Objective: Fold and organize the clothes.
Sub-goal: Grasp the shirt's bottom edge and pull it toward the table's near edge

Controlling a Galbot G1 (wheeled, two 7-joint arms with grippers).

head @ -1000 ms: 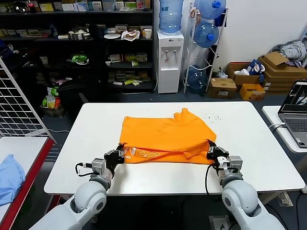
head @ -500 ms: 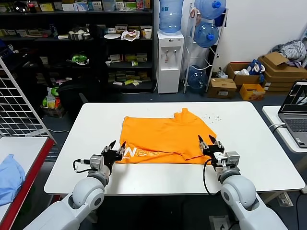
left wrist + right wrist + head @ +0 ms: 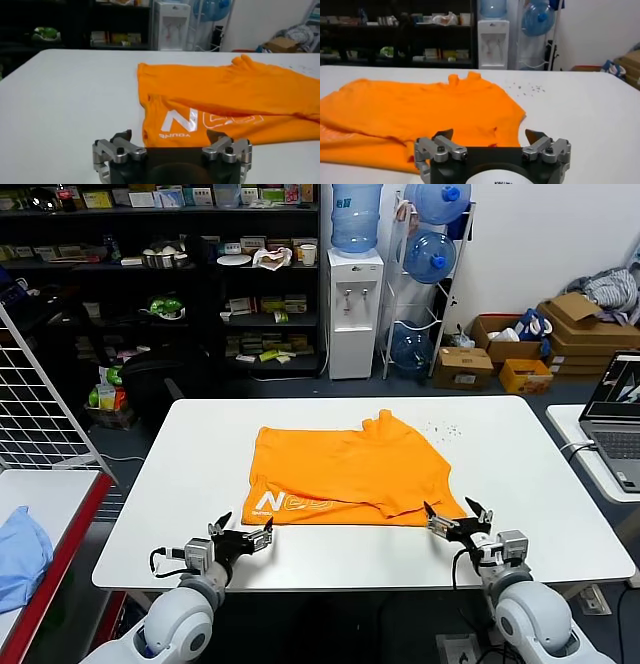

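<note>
The orange T-shirt (image 3: 350, 469) lies partly folded on the middle of the white table (image 3: 170, 484), with white lettering (image 3: 290, 504) face up on its near left corner. My left gripper (image 3: 243, 534) is open, just off that corner, near the table's front edge, holding nothing. My right gripper (image 3: 458, 519) is open at the shirt's near right corner, also holding nothing. In the left wrist view the left gripper (image 3: 170, 136) faces the lettered hem of the T-shirt (image 3: 225, 95). In the right wrist view the right gripper (image 3: 490, 134) faces the T-shirt (image 3: 420, 110).
A light blue cloth (image 3: 20, 554) lies on a side table at the left, beside a wire rack (image 3: 40, 404). A laptop (image 3: 620, 419) stands on a table at the right. Dark shelves and a water dispenser (image 3: 354, 304) stand behind the table.
Both grippers opened and let go of the shirt's near edge, then drew back toward the table's front. The folded edge settled flat, and the lettering now shows.
</note>
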